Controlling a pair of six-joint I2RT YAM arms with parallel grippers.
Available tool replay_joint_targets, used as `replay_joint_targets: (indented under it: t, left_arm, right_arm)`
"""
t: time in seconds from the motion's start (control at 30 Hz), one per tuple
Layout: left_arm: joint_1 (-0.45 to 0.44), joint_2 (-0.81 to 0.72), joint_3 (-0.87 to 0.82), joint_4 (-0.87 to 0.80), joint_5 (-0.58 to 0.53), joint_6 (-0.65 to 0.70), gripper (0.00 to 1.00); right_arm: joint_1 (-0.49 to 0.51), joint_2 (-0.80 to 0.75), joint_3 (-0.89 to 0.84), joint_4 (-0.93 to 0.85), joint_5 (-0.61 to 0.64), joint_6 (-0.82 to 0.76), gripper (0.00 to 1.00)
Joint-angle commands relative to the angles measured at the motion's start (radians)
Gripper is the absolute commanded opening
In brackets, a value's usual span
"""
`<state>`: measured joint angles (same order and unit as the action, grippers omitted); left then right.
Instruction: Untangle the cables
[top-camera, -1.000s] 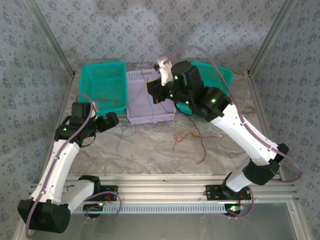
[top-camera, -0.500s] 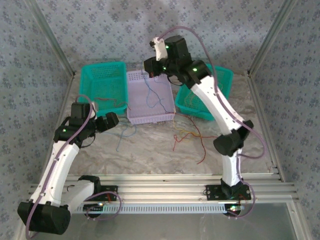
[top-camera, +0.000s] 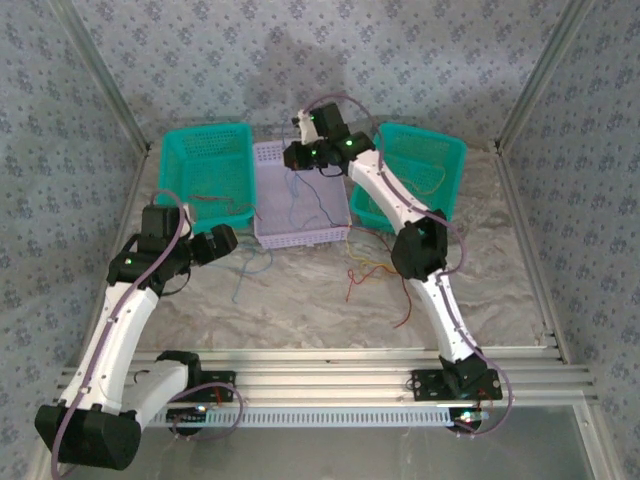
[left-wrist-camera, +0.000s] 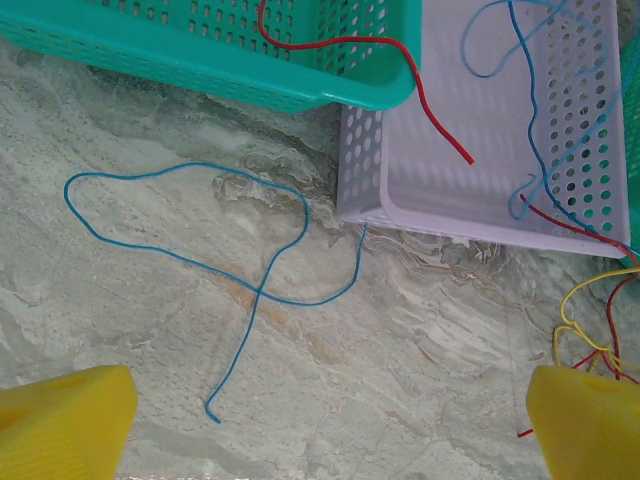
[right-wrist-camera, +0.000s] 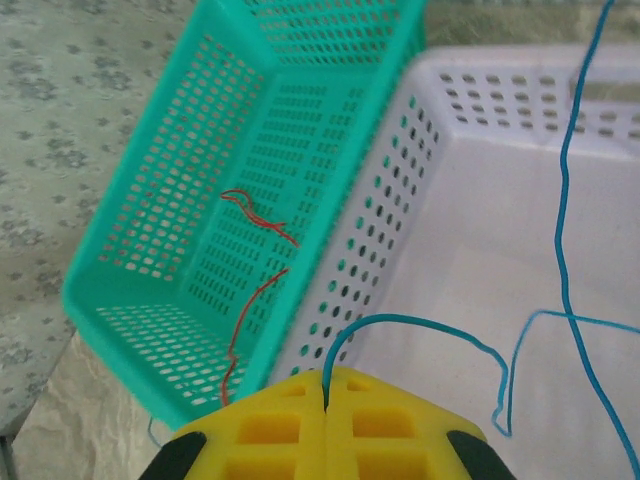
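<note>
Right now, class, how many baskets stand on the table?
3, side by side at the back: the left teal basket, the lavender basket in the middle, the right teal basket.

Bright even light, soft shadow on back wall (top-camera: 285, 60), crisp wrist views, grainier overhead

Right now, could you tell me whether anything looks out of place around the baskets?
One red cable straddles two baskets, draping from the teal basket into the white basket. A blue cable lies looped on the table.
</note>
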<state>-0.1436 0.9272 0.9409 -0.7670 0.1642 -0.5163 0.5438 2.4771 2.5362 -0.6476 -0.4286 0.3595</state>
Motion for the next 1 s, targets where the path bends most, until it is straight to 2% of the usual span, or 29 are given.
replay_joint_targets:
  t: [0.0, 0.13, 0.47, 0.67, 0.97]
  left_arm:
    - [0.009, -0.013, 0.002, -0.014, 0.008, 0.012, 1.0]
    - [0.009, -0.01, 0.002, -0.012, 0.006, 0.013, 1.0]
    - [0.012, 0.0, 0.001, -0.009, 0.014, 0.01, 1.0]
    - [0.019, 0.004, 0.0, -0.006, 0.02, 0.01, 1.0]
    - [0.029, 0.01, -0.002, -0.004, 0.029, 0.009, 1.0]
  right_arm:
    - [-0.022, 0.111, 0.075, 0.01, -0.013, 0.074, 0.0]
    - [-0.016, 0.156, 0.06, 0.012, 0.067, 0.066, 0.01]
    - [-0.035, 0.195, 0.014, 0.09, 0.182, 0.116, 0.2]
    - [-0.059, 0.234, 0.02, 0.072, 0.218, 0.189, 0.16]
    - [-0.012, 0.253, 0.011, 0.024, 0.233, 0.084, 0.14]
